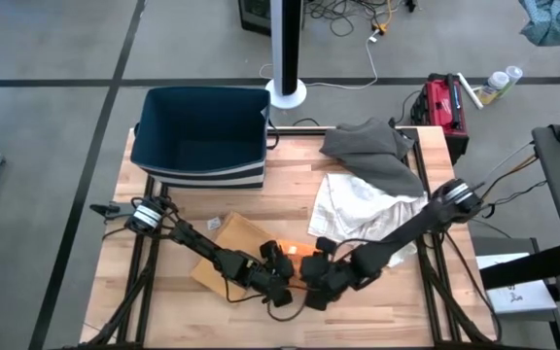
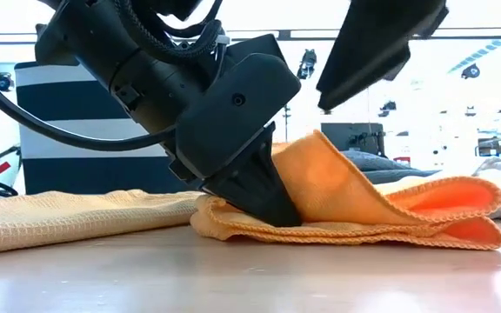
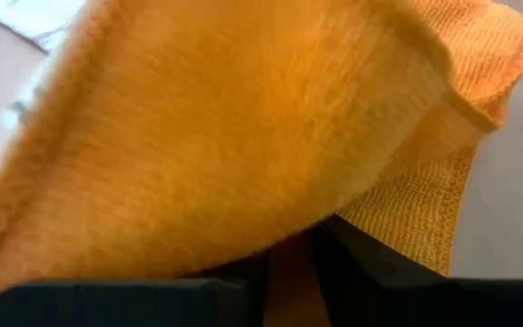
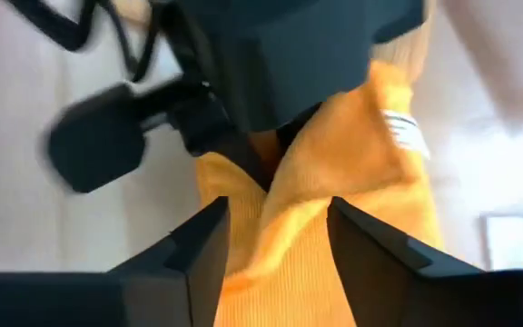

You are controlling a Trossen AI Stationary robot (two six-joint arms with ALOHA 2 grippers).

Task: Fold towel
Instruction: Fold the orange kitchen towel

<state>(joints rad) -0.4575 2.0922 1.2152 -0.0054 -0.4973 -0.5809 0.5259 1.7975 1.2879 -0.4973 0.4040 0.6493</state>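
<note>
Orange towel (image 2: 355, 209) lies part-folded at the table's front edge, small white tag (image 4: 405, 132) unreadable; left gripper (image 2: 259, 196) pinches its fold; right gripper (image 4: 275, 232) spread above; dark blue bin (image 1: 200, 128), contents unseen.

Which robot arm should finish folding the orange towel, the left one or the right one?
Probably the left. The left gripper is shut on the orange towel, pinching a raised fold in the low view. The right gripper is open, its fingers straddling the towel without gripping, so it would have to grab first.
</note>
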